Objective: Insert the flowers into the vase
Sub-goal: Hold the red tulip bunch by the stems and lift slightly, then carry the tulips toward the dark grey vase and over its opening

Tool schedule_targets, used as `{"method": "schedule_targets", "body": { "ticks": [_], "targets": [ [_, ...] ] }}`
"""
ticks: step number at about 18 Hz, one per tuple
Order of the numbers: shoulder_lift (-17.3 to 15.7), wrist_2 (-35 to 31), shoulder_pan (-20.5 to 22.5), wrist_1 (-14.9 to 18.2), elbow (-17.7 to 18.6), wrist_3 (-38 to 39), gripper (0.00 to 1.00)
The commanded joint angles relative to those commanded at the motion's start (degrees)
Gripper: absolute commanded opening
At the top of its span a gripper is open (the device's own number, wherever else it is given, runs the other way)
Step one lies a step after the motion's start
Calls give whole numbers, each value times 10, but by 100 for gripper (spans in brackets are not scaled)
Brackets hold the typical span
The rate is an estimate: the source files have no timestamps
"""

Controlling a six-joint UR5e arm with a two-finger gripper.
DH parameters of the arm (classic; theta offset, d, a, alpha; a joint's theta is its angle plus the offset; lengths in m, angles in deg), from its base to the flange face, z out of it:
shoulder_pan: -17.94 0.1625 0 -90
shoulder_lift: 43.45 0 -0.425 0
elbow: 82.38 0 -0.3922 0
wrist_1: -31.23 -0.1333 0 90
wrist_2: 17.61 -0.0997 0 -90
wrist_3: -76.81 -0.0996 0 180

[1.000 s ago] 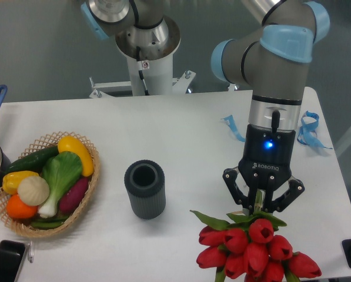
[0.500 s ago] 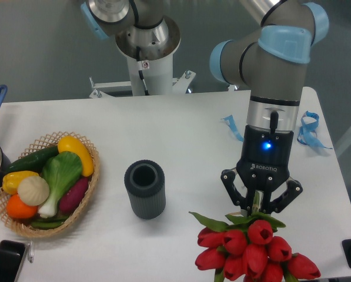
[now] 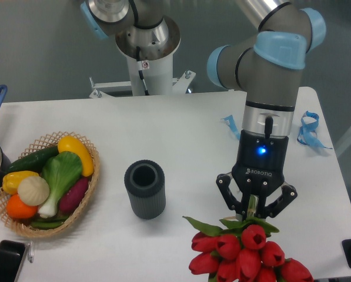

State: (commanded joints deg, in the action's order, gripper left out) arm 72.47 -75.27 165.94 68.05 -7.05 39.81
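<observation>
Fixed camera: my gripper (image 3: 253, 205) hangs over the table's (image 3: 181, 132) front right part, its fingers drawn in around a green stem, so it has hold of the flowers (image 3: 246, 255) — blooms toward the front edge, some cut off by the frame, leaves splayed just below the fingers. The vase (image 3: 144, 188) stands upright near the middle of the front half, mouth up and empty, well apart from the bunch. A wicker basket (image 3: 22, 226) of toy vegetables sits by the left edge.

My worry is the fit: the bunch looks wider than that mouth, and the stem ends are hidden behind the gripper, so I cannot judge how they will line up. A stray leaf or stem catching the rim could topple the vase — or drag the bunch loose from my hold.
</observation>
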Motion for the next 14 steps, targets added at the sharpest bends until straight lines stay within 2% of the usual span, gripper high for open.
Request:
{"method": "schedule_targets", "body": {
  "ticks": [3, 6, 8, 11, 14],
  "targets": [
    [-1, 33, 3, -7, 2, -4, 20],
    [-5, 102, 13, -8, 9, -16, 20],
    [-9, 151, 19, -8, 35, -32, 20],
    [-33, 248, 39, -8, 75, -87, 21],
    [-52, 302, 46, -8, 99, -90, 21]
  ]
}}
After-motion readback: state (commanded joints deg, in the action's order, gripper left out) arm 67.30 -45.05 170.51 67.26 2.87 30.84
